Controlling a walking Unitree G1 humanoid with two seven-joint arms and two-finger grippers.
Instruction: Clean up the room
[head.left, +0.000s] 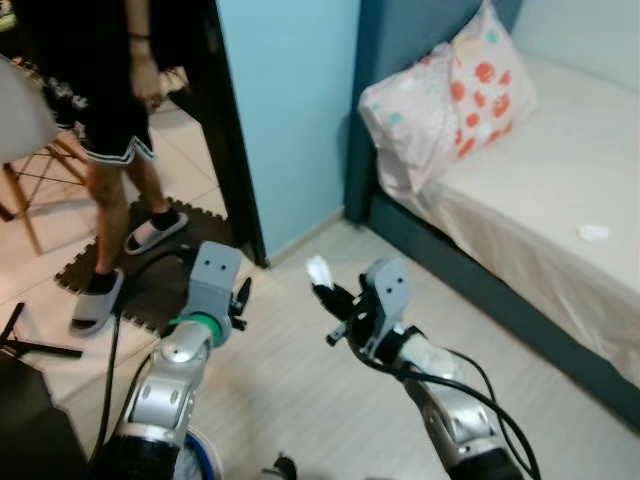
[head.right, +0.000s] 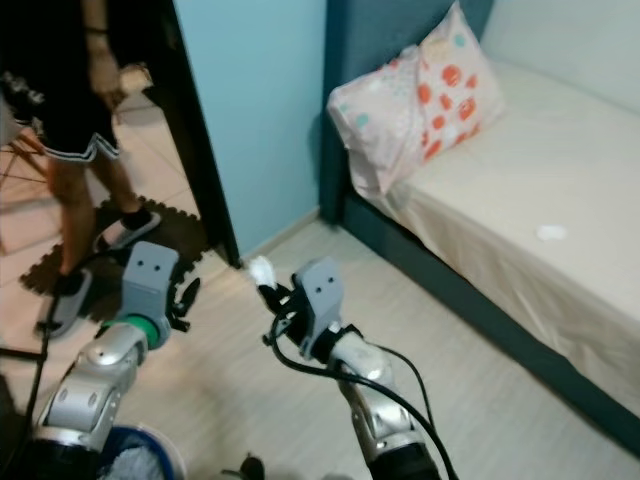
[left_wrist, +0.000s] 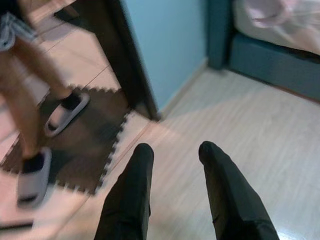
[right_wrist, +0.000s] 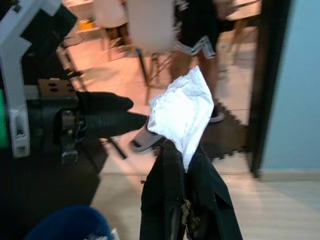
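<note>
Tissue (right_wrist: 181, 111) — white and crumpled — sits clamped between the right hand's (head.left: 330, 295) fingertips, held above the pale wood floor (head.left: 330, 400). Beside it the left hand (left_wrist: 172, 160) hovers with fingers apart, holding nothing. Beyond, a person (head.left: 110, 110) in slippers stands at the doorway — the bed (head.left: 560, 200) with its pillow (head.left: 445, 105) lies to the right.

No readable text, labels or numbers anywhere. Nothing legible on the pillow print, the shorts, or the arms.

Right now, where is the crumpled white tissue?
The white tissue is pinched in the right gripper, held up over the wooden floor, beside the left gripper.
</note>
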